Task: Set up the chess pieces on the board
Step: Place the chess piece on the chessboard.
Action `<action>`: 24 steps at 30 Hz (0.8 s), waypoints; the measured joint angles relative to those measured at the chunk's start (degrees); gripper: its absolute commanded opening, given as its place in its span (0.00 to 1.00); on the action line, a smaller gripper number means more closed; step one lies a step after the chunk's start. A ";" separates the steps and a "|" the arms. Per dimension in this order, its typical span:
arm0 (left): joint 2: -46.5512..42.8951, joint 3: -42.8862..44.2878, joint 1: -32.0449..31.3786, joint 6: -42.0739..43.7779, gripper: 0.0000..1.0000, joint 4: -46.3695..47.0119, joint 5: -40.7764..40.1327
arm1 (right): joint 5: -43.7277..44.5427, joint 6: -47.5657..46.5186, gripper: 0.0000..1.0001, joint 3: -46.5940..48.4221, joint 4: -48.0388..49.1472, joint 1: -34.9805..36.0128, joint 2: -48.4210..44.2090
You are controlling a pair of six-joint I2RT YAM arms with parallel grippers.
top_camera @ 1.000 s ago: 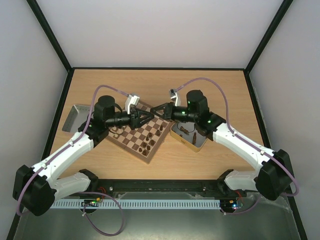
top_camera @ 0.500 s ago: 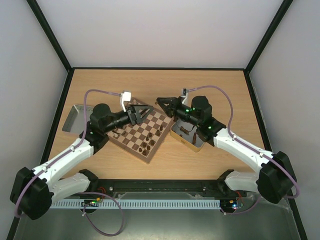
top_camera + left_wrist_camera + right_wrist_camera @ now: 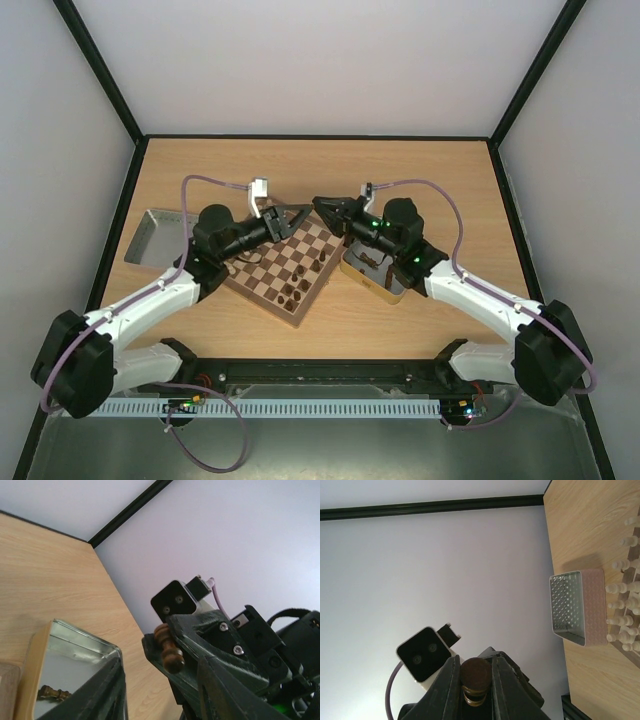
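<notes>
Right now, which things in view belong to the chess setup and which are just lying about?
Job: chessboard; pale pieces and dark pieces on it; held dark piece in the right claw; spare dark piece inside the metal tin.
Lying about: the metal tin itself; grey tray.

Bright, even light; faint shadows.
</notes>
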 measured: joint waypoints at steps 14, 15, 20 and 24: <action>2.49 1.31 -0.96 -0.46 0.12 1.49 -0.15 | -0.83 1.44 0.04 -0.50 2.08 0.26 0.66; 2.49 1.36 -0.96 -0.33 0.10 1.55 -0.15 | -0.79 1.44 0.04 -0.50 2.14 0.26 0.72; 2.51 1.40 -0.96 0.42 0.02 1.29 -0.17 | -0.68 1.33 0.06 -0.63 2.36 0.24 0.92; 2.49 1.51 -0.96 1.46 0.02 -0.17 -0.31 | -0.42 -0.15 0.30 -0.72 1.40 0.26 0.92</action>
